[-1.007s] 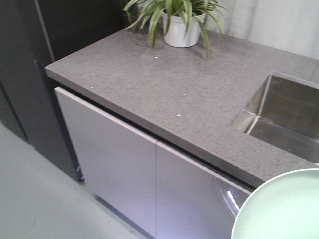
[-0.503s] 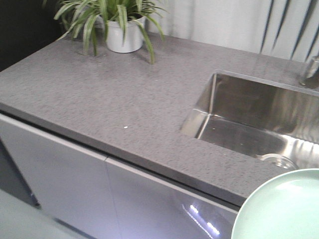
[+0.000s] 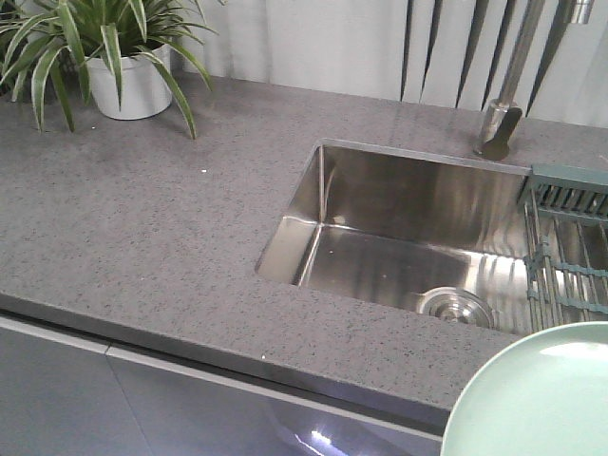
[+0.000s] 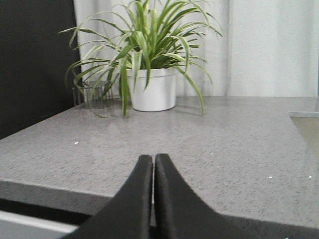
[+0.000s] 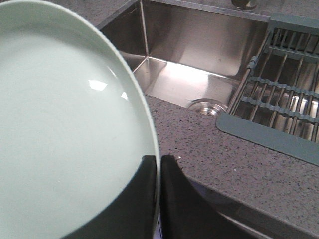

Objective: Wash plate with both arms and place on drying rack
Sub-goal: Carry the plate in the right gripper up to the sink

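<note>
Right wrist view: right end effector [image 5: 160,162] clamps the plate [image 5: 65,124] rim

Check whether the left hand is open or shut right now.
Shut. In the left wrist view the left hand has its two black fingers pressed together, with nothing between them.

Left gripper [image 4: 153,158] closed empty; right gripper [image 5: 159,160] fingers [image 5: 142,199] pinching the plate [image 5: 65,124].

Front view is swinging along the tabletop [image 3: 142,218]: the potted plant [image 3: 119,81] is sliding out toward 10 o'clock, the sink [image 3: 380,228] is coming fully into frame, and the faucet [image 3: 501,123] and drying rack [image 3: 568,252] are appearing at 2 to 3 o'clock.
</note>
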Motion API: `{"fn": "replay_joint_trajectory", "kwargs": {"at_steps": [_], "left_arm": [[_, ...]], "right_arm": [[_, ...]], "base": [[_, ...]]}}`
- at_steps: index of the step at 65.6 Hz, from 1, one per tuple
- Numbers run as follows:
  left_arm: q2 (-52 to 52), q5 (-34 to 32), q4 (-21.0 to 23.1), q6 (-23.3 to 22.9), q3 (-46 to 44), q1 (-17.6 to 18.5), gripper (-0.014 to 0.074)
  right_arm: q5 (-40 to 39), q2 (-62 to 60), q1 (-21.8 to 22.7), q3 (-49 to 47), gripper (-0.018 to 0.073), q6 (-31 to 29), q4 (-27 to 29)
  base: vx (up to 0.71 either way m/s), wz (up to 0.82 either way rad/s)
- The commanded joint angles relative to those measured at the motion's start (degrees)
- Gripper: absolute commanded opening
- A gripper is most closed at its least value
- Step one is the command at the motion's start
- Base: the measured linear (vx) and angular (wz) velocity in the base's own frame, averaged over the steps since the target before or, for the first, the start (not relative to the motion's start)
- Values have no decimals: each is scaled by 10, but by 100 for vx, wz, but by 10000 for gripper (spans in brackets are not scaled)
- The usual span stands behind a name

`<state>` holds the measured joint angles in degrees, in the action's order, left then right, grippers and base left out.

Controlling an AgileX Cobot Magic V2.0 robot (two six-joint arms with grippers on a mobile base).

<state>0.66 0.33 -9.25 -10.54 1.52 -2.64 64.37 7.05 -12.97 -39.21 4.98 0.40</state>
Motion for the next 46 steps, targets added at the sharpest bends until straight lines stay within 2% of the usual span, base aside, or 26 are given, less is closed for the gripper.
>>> {"fn": "replay_joint_trajectory", "kwargs": {"at_steps": [1,33,46], "left_arm": [[9,-40,5,-3,12,4,-5],[9,-40,5,-3,12,5,-5],[8,-40,5,-3,12,20,-5]], "right_arm": [[-42,13,2,-13,-5,0,-4],[-42,13,2,-13,-5,0,-4],[-42,13,2,-13,-5,0,-4]], "base": [[6,-24],[5,-21],[4,-16]]}}
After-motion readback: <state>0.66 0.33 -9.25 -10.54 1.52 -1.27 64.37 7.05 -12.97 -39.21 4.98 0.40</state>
